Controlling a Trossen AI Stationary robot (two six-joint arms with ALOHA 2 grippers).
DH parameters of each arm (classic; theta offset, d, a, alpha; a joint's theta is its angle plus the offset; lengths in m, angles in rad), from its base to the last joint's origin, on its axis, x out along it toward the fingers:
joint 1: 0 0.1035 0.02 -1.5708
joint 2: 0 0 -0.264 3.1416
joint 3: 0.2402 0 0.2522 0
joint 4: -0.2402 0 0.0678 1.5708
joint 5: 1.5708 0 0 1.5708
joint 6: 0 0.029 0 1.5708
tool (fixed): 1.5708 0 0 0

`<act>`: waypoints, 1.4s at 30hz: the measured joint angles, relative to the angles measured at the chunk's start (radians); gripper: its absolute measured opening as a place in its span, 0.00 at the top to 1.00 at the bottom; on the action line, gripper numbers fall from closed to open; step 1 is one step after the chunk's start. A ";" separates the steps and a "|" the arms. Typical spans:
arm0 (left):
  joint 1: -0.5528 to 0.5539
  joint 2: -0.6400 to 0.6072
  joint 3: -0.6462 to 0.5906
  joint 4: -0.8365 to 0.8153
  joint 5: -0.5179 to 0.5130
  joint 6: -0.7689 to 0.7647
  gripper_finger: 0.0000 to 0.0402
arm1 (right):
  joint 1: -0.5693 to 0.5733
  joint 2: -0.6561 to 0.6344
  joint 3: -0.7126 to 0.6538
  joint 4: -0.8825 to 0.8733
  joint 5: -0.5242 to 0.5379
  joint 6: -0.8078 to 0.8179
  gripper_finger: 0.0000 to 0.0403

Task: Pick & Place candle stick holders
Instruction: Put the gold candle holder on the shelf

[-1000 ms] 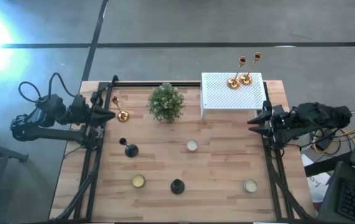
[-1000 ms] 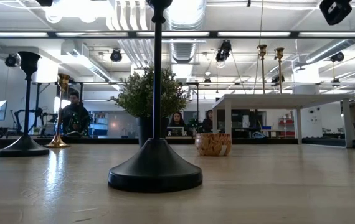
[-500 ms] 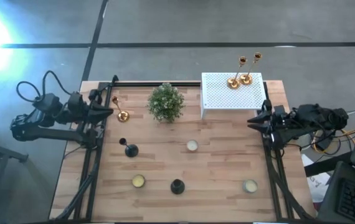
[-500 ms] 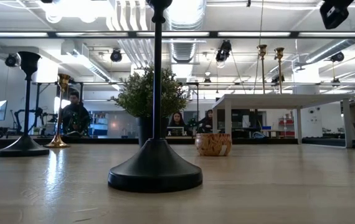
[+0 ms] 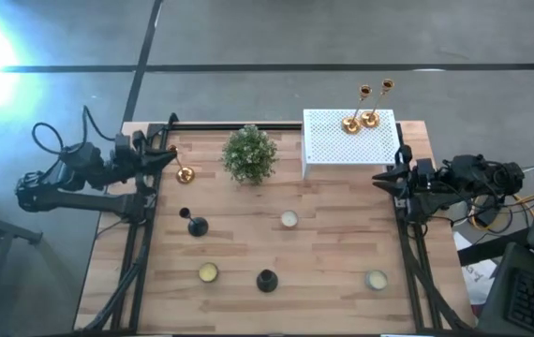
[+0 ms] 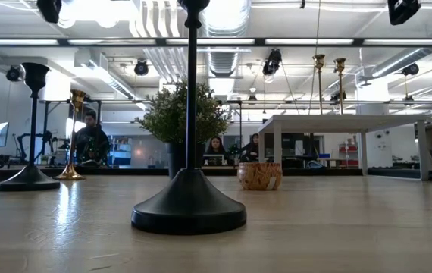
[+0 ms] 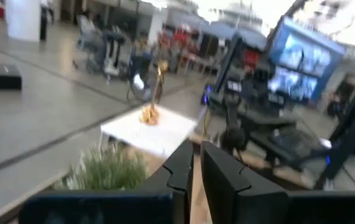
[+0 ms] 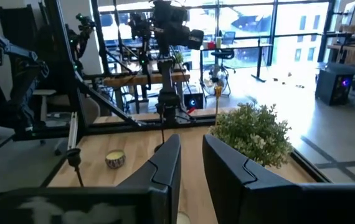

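Two gold candle stick holders (image 5: 361,120) stand on the white perforated box (image 5: 347,142), apparently their placement surface. One gold holder (image 5: 184,173) and two black holders (image 5: 196,225) stand on the counter (image 5: 333,253). The left pincer (image 5: 167,159), fingers together and empty, hovers beside the gold holder. The right pincer (image 5: 382,179) is nearly together, empty, at the counter's edge.

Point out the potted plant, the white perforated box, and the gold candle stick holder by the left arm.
potted plant (image 5: 249,153), high view, middle of foliage.
white perforated box (image 5: 342,145), high view, bare top.
gold candle stick holder (image 5: 185,174), high view, round base.
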 joint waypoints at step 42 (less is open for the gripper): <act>0.001 0.227 -0.334 -0.514 -0.351 -0.721 0.77 | 0.000 0.008 0.000 0.041 0.122 0.001 0.87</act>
